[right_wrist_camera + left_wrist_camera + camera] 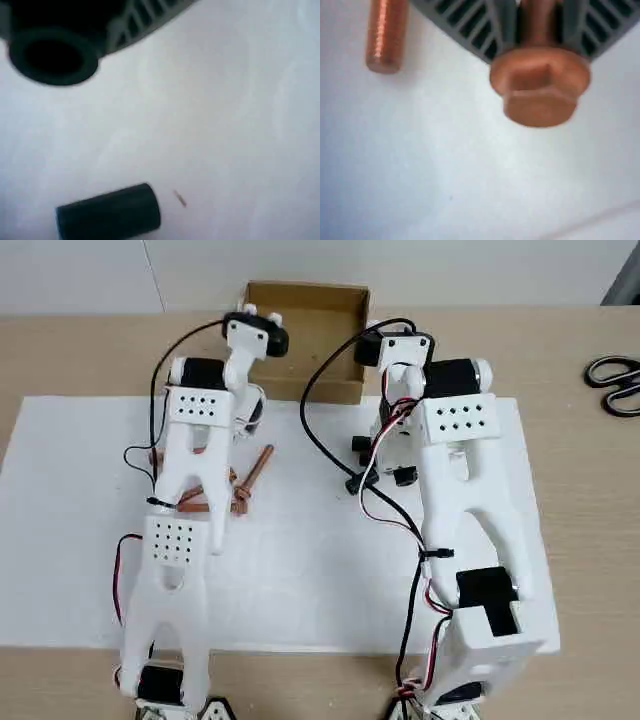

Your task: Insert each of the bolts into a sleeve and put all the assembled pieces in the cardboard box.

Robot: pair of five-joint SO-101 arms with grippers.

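High view: a wooden surface carries a white sheet. A cardboard box sits at the sheet's far edge near the middle, and scissors lie on bare wood at the far right. The left arm stretches from the near edge toward the box, over a small cluster of bolts, with one loose bolt just beside it. Its pincer is clamped on a held bolt, head outward, low over the sheet. The right arm stretches the same way and bends down beside the box. Its pincer grips a black sleeve, and a spare sleeve lies on the sheet nearby. Bare sheet lies open between the two arms and along the near edge.
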